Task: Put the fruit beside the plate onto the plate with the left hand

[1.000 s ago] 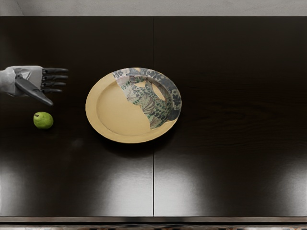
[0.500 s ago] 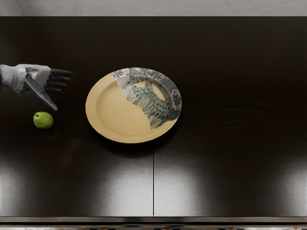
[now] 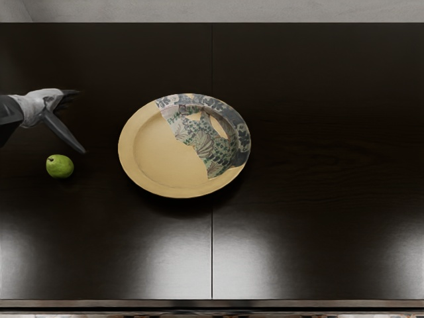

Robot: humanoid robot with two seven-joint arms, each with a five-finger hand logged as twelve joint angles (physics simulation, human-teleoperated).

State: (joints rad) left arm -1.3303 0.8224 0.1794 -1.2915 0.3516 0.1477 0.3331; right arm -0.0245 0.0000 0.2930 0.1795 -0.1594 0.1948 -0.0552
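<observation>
green fruit point(image 3: 59, 165) lay on the dark table point(image 3: 318, 212), left of the plate point(image 3: 149, 156) and apart from it | left hand point(image 3: 44, 106) hovered just behind the fruit, not touching | thumb spread wide, holding nothing (fingers seen edge-on)

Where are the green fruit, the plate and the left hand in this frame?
green fruit point(image 3: 59, 166), head view, centre of its skin.
plate point(image 3: 154, 156), head view, bare yellow well left of the pattern.
left hand point(image 3: 41, 106), head view, grey middle of the hand.
</observation>
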